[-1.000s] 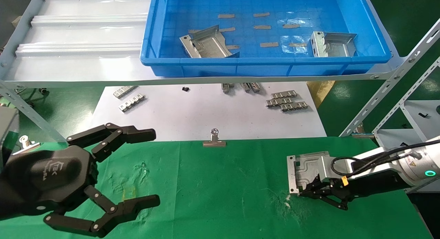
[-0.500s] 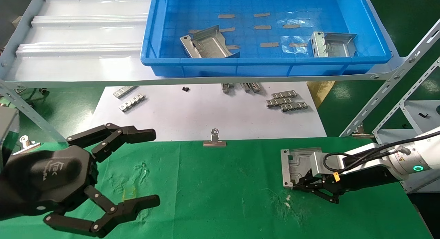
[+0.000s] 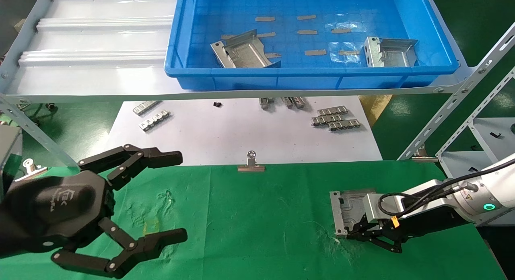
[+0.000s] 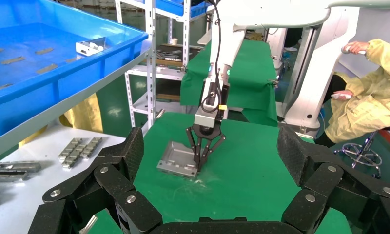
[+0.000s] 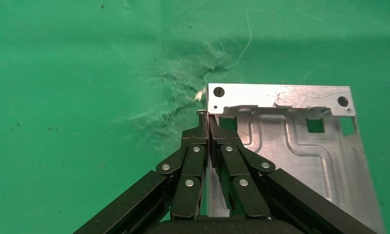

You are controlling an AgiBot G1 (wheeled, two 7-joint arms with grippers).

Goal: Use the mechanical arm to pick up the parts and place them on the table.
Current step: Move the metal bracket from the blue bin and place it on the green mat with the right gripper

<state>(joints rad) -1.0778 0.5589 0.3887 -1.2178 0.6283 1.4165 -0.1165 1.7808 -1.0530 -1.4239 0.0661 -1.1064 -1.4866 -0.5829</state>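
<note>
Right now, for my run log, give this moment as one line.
right gripper: shut on grey sheet-metal bracket | bracket low at green cloth table | left gripper: open, parked

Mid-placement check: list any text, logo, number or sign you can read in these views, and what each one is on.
"TEK": white logo on the black palm of the left gripper, parked open over the table.
Warning sticker on the right arm's wrist: too small to read.
The part in the right gripper and the blue tray: no readable text.

- White "TEK" logo, with a line of smaller print beneath too small to read, on the black left gripper (image 3: 132, 209) housing.
- Yellow triangular warning sign on the white right arm (image 3: 470, 197).
</note>
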